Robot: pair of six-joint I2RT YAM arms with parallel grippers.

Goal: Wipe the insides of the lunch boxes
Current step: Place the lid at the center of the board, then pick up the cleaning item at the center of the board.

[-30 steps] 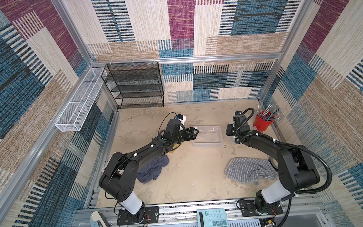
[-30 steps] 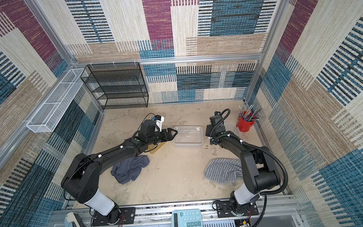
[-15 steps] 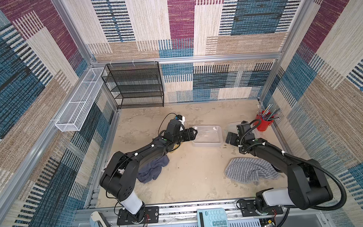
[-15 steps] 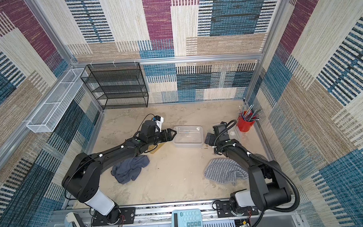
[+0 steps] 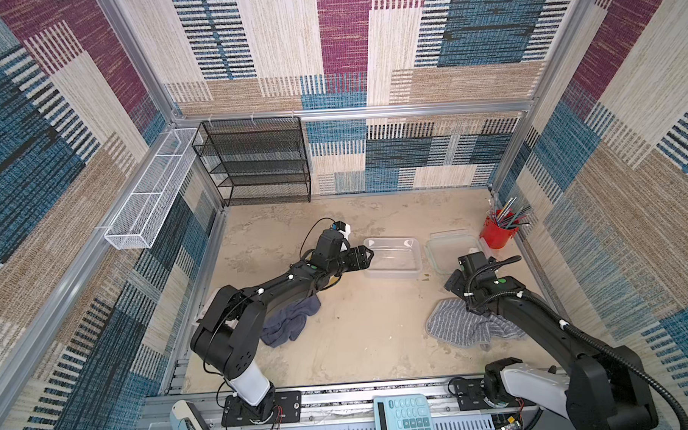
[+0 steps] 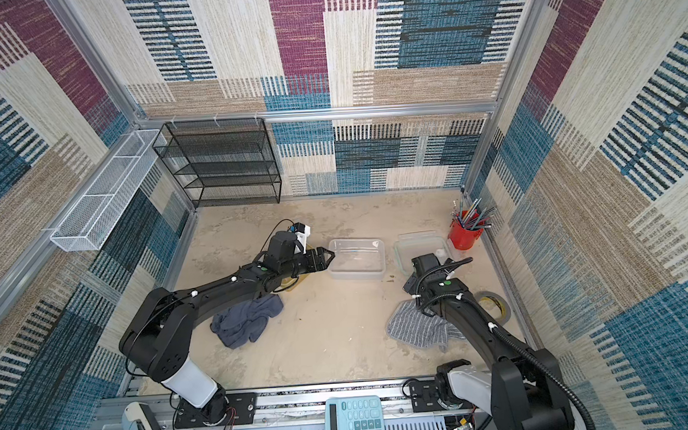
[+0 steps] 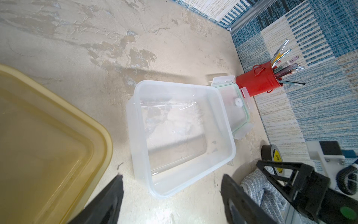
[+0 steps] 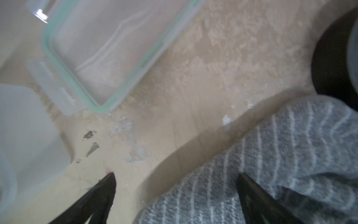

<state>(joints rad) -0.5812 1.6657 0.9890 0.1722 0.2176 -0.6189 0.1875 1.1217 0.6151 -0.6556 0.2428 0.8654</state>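
While the left claw (image 7: 172, 176) and right claw (image 8: 176, 174) gape empty, woven patchwork walls (image 5: 348, 46) enclose the mottled beige tabletop (image 5: 377, 325).

Bright even light, soft shadows, right wrist view blurred — wide-angle edges bowed

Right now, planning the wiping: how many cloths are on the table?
2: a dark blue cloth by the left arm, a grey striped cloth partly under the right arm. More may be hidden.
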